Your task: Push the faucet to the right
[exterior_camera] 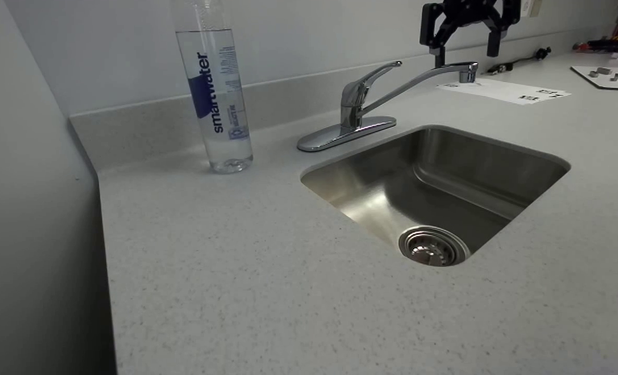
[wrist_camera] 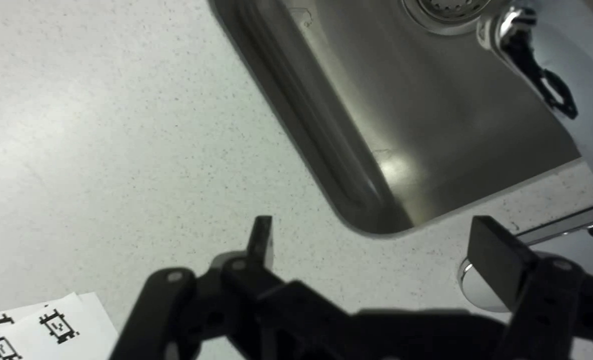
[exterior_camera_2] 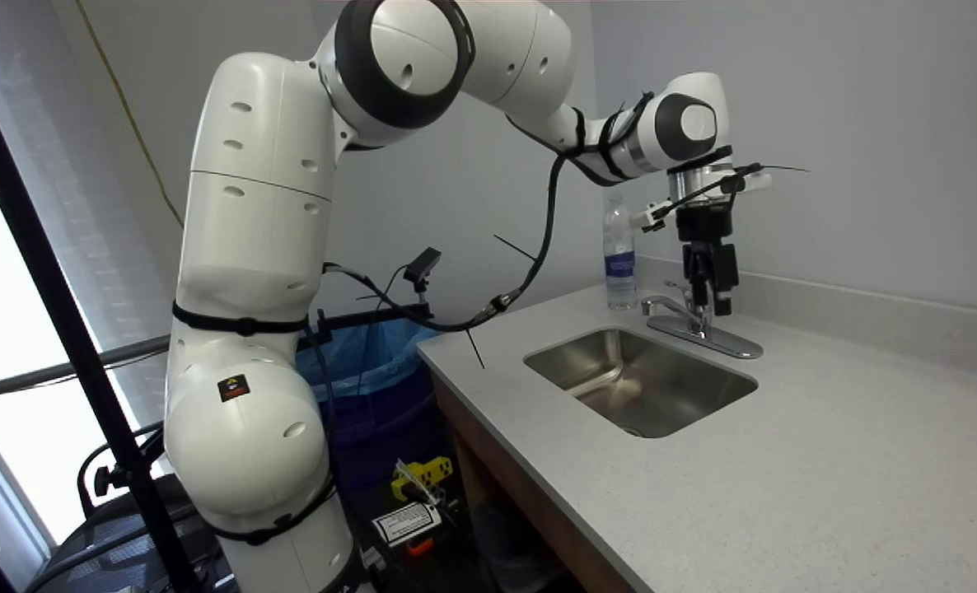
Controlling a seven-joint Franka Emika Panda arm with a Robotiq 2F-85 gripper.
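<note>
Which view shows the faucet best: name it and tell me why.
An exterior view shows the faucet best: base plate, lever and spout unobstructed. In an exterior view the gripper partly covers it. The wrist view sees it from above, cut off by the right edge.

In an exterior view I'm close in, above the worktop, looking slightly down along it from the bottle end; sink & faucet mid to R of frame, pincer cropped at top edge. In an exterior view I'm set well back, bottle at far end; arm fills most of L half, worktop R. The two exterior views look roughly toward each other. Wrist view: steep look down, v. near; pincer along btm, sink corner above it, faucet at R edge. Overlap: bottle, sink, faucet, pincer in both exterior views; wrist view shares last 3. Printed sheets show in wrist view & in an exterior view.
</note>
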